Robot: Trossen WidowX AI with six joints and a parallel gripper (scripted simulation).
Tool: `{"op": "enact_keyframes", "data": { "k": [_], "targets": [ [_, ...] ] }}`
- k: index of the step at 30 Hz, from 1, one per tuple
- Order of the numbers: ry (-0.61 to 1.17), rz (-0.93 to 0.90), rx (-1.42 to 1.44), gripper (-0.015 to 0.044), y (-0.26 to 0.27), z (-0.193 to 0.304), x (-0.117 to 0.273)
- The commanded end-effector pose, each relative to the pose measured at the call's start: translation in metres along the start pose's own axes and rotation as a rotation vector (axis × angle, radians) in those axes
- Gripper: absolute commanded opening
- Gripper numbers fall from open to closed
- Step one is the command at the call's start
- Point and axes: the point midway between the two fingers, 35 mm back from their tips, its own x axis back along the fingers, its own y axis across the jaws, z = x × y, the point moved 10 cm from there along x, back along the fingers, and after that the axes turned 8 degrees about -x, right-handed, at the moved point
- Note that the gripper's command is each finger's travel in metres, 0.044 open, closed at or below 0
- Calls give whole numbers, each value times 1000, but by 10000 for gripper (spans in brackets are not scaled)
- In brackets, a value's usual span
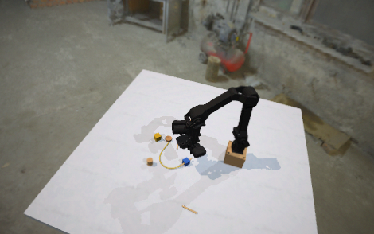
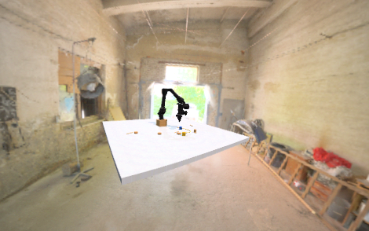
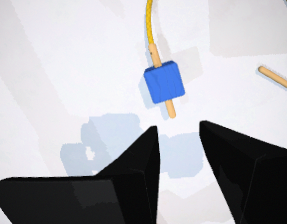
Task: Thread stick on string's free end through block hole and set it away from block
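The blue block (image 1: 185,161) (image 2: 180,128) (image 3: 165,82) sits on the table with the wooden stick (image 3: 172,110) through its hole. In the wrist view, a short tip shows on the near side and the string end on the far side. The yellow string (image 1: 160,157) (image 3: 148,22) curves back to the round wooden button (image 1: 168,138). My gripper (image 3: 178,129) (image 2: 179,120) is partly open and empty above the table. In the wrist view its fingertips are just below the stick's free tip, touching nothing that I can see.
A yellow block (image 1: 157,137) stands beside the button. A small wooden cylinder (image 1: 149,161) stands outside the string's curve. One loose stick (image 1: 177,146) (image 3: 276,78) lies near the button, and another loose stick (image 1: 190,209) lies toward the front. The arm's wooden base (image 1: 235,155) is to the right.
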Motion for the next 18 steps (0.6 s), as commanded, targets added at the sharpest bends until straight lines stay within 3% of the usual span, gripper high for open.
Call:
{"op": "enact_keyframes", "data": {
  "k": [1,18],
  "targets": [
    [10,8,191,123,-1,8,0],
    [10,8,191,123,-2,7,-16]
  ]
}}
